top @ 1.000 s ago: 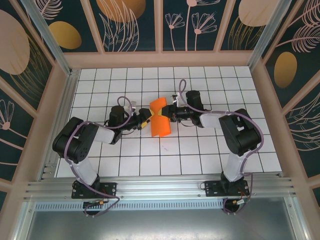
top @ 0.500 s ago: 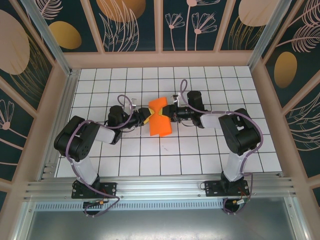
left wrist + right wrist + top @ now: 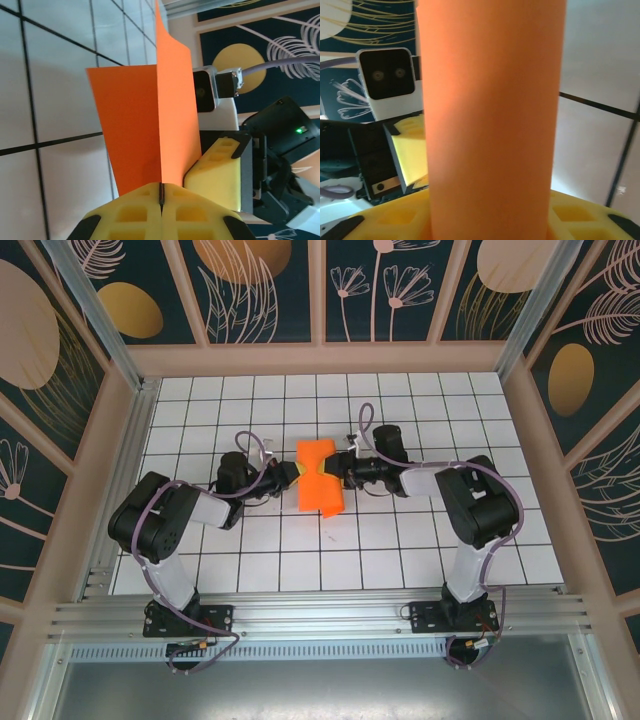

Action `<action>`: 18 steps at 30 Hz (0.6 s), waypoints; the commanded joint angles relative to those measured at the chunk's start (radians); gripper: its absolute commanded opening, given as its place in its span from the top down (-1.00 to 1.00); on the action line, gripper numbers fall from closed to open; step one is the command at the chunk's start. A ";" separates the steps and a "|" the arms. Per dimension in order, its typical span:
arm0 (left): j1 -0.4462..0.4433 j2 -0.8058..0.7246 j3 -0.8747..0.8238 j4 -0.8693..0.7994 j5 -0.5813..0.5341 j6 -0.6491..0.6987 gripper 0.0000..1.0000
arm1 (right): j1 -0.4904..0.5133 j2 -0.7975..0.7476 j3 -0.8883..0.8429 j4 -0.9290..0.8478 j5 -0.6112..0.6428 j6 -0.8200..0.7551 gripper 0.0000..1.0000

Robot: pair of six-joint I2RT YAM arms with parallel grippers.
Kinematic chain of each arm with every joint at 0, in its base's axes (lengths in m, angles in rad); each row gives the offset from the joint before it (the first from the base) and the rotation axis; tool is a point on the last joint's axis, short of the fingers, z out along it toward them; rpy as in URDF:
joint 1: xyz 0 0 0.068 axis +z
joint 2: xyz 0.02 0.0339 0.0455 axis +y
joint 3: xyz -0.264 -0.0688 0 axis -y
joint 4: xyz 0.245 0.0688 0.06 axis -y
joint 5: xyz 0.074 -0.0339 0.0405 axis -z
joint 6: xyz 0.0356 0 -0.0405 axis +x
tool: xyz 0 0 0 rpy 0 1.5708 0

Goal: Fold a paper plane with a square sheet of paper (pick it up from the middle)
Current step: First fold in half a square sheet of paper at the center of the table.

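1. 1 orange sheet of paper [image 3: 318,478], folded.
2. 2 robot arms: 1 left arm [image 3: 165,525], 1 right arm [image 3: 478,505].
3. 2 grippers: 1 left gripper [image 3: 288,474], 1 right gripper [image 3: 335,469], 2 yellow fingers [image 3: 135,212] each.
4. 2 wrist cameras [image 3: 205,91], 1 per arm.
5. 1 white gridded table [image 3: 400,540].

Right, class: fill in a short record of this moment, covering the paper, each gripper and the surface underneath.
Item: square sheet of paper, bright orange, bent along a crease with one flap standing up
Position: mid-table, between the two grippers
Left gripper: shut on the sheet's edge, at the crease
Right gripper: at the sheet's opposite edge; its jaws are partly open
Surface: white gridded table
Plane shape: not yet formed
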 commanded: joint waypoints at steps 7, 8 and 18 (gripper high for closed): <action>-0.066 0.043 0.087 -0.243 -0.106 0.141 1.00 | -0.005 0.029 0.003 -0.186 0.172 -0.107 -0.10; -0.071 0.045 0.093 -0.249 -0.113 0.140 1.00 | -0.005 0.028 0.005 -0.201 0.186 -0.111 -0.11; -0.126 0.023 0.100 -0.322 -0.288 0.130 1.00 | -0.005 -0.014 -0.036 -0.259 0.293 -0.090 -0.30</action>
